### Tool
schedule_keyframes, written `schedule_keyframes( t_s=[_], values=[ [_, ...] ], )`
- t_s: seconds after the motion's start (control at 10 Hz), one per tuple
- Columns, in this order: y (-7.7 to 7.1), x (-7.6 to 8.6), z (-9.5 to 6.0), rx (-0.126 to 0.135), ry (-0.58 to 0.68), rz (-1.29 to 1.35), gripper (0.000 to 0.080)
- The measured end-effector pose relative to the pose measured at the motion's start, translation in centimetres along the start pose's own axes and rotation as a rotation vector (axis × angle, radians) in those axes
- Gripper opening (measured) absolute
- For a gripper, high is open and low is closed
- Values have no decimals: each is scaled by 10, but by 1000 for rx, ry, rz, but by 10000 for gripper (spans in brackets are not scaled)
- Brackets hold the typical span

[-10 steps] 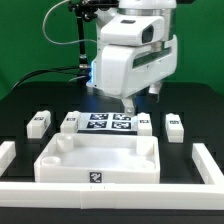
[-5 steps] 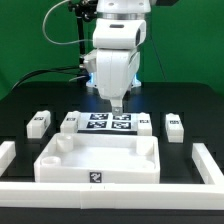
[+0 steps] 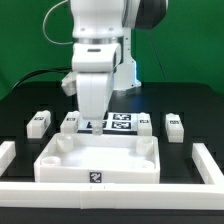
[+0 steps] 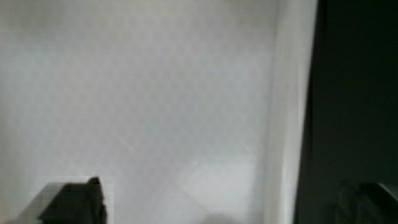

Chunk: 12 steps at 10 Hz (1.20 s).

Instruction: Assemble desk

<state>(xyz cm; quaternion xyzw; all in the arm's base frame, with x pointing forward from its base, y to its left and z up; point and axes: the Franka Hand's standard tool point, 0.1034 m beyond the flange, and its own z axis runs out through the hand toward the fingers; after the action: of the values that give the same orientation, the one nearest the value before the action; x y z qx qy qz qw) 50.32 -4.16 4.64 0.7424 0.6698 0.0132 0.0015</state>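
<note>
Desk top (image 3: 120, 172) nearest, front centre, with square black-and-white tag (image 3: 93, 177) on its front wall. My gripper (image 3: 92, 124) low just behind its far rim, fingers (image 4: 71, 200) spread wide. Legs (image 3: 39, 122) in row beyond, flanking marker board (image 3: 122, 122). Half second ago I hung further toward exterior view's right.

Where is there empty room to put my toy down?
The table is bare behind the legs on the exterior view's right, and beside the tray on both sides. The tray's inside is bare too. It is crowded behind the tray: four legs, the marker board and the pincer.
</note>
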Motion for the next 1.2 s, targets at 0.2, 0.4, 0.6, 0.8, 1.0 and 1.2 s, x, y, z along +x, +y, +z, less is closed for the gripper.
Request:
schedule_keyframes(
  t_s=[0.2,0.4,0.6,0.8,1.0,1.2],
  values=[
    [-9,2,22,22,7,7,650],
    [-16,7,35,34,14,13,650],
    [-21,10,40,21,18,18,650],
    [-21,9,40,24,17,19,482],
    [-21,9,40,24,17,19,250],
    [-21,9,40,24,17,19,113]
  ],
)
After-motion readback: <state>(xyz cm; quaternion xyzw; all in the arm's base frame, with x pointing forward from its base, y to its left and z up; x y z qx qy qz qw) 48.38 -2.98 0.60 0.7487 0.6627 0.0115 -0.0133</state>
